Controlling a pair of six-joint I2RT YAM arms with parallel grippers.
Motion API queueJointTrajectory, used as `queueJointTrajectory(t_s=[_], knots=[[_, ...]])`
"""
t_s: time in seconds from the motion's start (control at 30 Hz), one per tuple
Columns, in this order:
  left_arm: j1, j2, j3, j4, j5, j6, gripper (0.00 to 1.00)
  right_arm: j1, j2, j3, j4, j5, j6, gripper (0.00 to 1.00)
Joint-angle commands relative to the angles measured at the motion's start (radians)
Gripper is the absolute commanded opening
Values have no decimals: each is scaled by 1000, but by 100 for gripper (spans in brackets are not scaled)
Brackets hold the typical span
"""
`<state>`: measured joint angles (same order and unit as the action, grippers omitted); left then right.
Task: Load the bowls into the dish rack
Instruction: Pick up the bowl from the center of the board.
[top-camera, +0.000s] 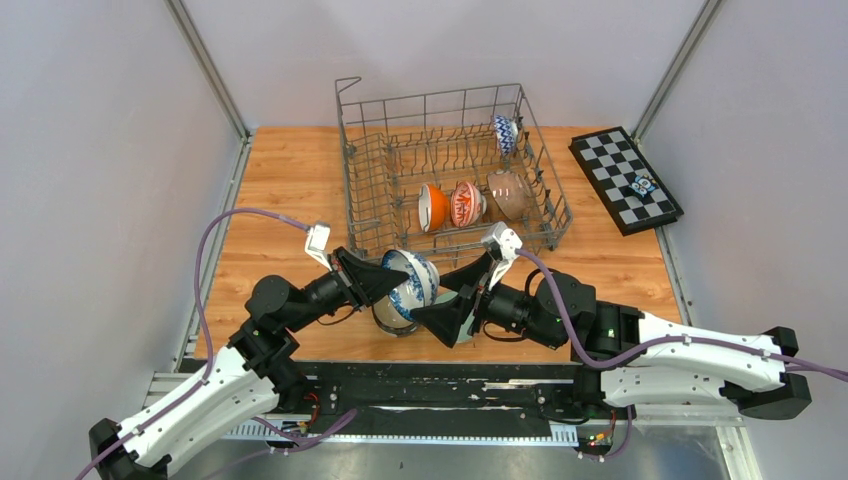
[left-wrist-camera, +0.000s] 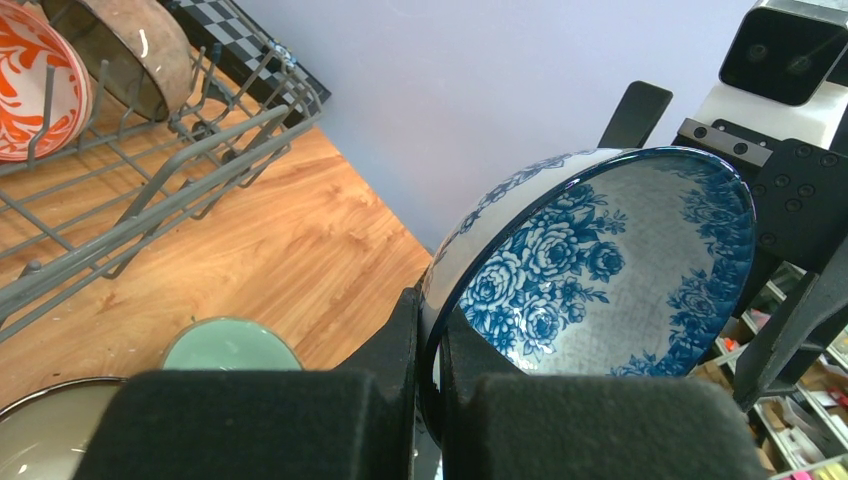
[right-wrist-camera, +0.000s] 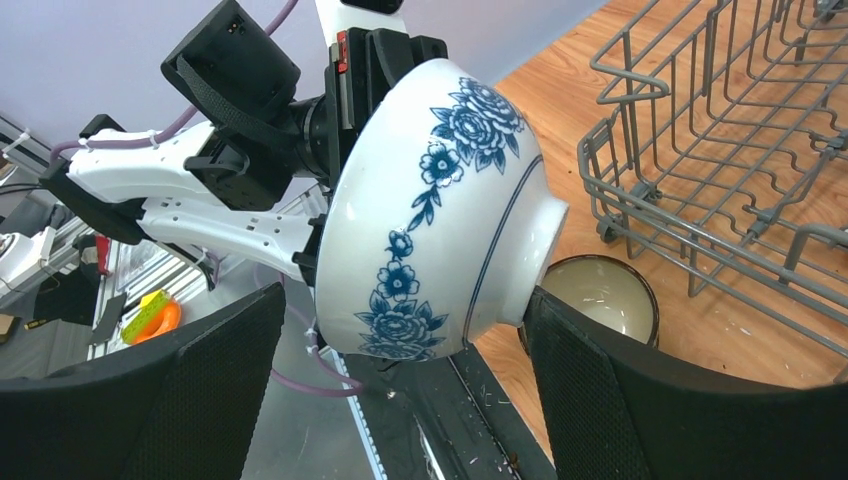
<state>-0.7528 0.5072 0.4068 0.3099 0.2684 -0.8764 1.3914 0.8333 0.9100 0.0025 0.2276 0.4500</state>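
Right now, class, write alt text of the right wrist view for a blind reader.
A blue-and-white floral bowl, on its side, is held by its rim in the left gripper, between the fingers of the open right gripper. Behind it a dark-rimmed cream bowl sits on the wooden table beside the wire dish rack.

Blue-floral bowl (top-camera: 410, 283) tilted, off table (top-camera: 290, 190).
Four bowls (top-camera: 465, 203) on edge in dish rack (top-camera: 400, 165); beige bowl (right-wrist-camera: 598, 297), green bowl (left-wrist-camera: 230, 345) at near edge.

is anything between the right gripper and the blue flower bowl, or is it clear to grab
Nothing visible is. The right gripper is open, with a finger on each side of the blue-and-white bowl, which the left gripper pinches by its rim.
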Motion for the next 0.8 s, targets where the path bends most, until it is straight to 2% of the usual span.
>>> queueJointTrajectory(t_s=[0.0, 0.5, 0.63, 0.67, 0.7, 0.73, 0.77], knots=[[10, -18, -5, 81, -9, -21, 0, -10, -8, -11, 45, -12, -6, 89], [10, -12, -5, 94, -20, -26, 0, -10, 23, -4, 66, -14, -5, 84], [10, -9, 0, 91, -21, -21, 0, -10, 26, -1, 67, -17, -8, 76], [10, -8, 0, 93, -20, -22, 0, -9, 26, 1, 70, -20, -10, 69], [10, -6, 0, 94, -20, -22, 0, -10, 29, 1, 73, -26, -14, 55], [10, -4, 0, 95, -20, -22, 0, -10, 30, 3, 72, -28, -16, 27], [10, -3, 0, 97, -20, -23, 0, -10, 34, 7, 65, -25, -16, 6]])
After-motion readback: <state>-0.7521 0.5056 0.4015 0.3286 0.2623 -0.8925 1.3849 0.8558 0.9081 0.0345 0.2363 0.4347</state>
